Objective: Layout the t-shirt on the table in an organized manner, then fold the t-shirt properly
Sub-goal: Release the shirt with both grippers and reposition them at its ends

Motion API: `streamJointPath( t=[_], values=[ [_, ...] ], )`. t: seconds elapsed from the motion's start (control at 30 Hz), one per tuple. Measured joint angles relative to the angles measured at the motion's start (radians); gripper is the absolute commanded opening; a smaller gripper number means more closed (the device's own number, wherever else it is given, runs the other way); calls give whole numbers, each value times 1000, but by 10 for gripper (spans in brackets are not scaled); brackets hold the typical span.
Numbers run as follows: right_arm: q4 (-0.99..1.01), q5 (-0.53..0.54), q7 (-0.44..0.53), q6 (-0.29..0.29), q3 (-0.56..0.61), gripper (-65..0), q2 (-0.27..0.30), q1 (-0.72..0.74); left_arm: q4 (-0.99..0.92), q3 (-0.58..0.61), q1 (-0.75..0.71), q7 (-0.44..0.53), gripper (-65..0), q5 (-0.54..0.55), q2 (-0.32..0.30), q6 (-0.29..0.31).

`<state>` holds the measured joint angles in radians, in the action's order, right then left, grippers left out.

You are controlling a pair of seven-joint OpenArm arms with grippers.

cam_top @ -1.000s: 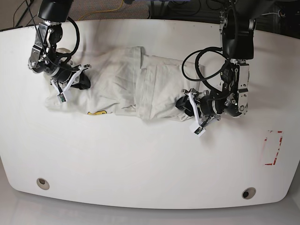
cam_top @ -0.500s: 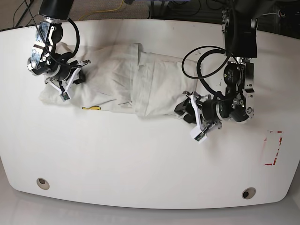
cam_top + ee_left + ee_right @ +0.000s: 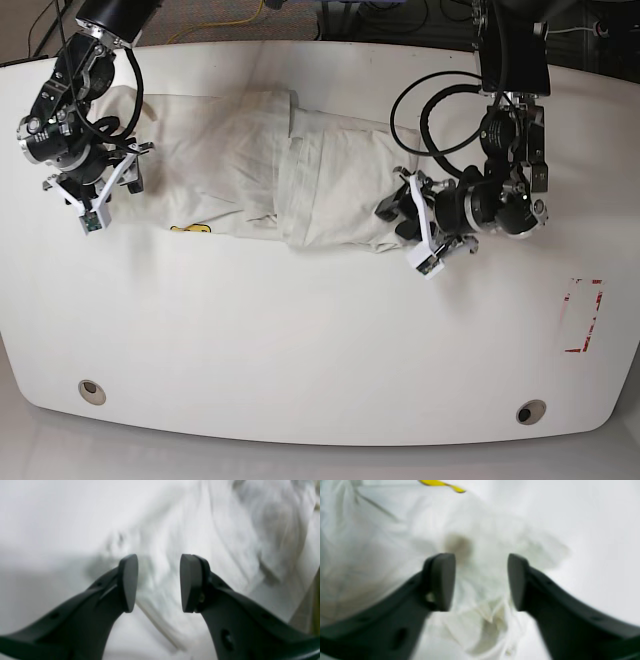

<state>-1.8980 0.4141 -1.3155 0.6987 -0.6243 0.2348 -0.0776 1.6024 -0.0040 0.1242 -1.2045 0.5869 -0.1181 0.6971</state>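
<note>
Your shirt [image 3: 270, 165] is stretched in a long rumpled band across the back half of the table [image 3: 300, 350], running from near the left edge toward the middle — still bunched, one layer folded over itself near the centre, with only a sliver of yellow print [image 3: 190, 228] poking out at the front hem.

Right claw [image 3: 95, 190] sits at the shirt's left end, jaws apart, nothing pinched; its wrist view shows loose crumpled cloth between the pads. Left claw [image 3: 408, 222] is at the other end, also spread and empty, cloth just ahead of the fingers.

One claw at each end makes sense — my guess is you're setting up to tug it flat. Layout isn't done, so folding looks a fair way off.
</note>
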Motion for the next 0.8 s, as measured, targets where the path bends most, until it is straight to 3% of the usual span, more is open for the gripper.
streamJointPath(
  t=[0.13,0.3,0.53,0.8],
  values=[
    [1,95,-42,0,-120,-84,-5,3,-4,-16,-42,52,-393,-2,-39,-1],
    [45,185,-100,0,-225,-5,8,27,-25,-21,-87,130,-393,2,-90,0],
    [229,294,-84,-7,-315,0,56,74,-145,-16,-97,138,-393,-2,-100,0],
    [486,354,-100,-2,-327,0,106,89,-231,-18,-88,261,-393,28,-169,0]
  ],
)
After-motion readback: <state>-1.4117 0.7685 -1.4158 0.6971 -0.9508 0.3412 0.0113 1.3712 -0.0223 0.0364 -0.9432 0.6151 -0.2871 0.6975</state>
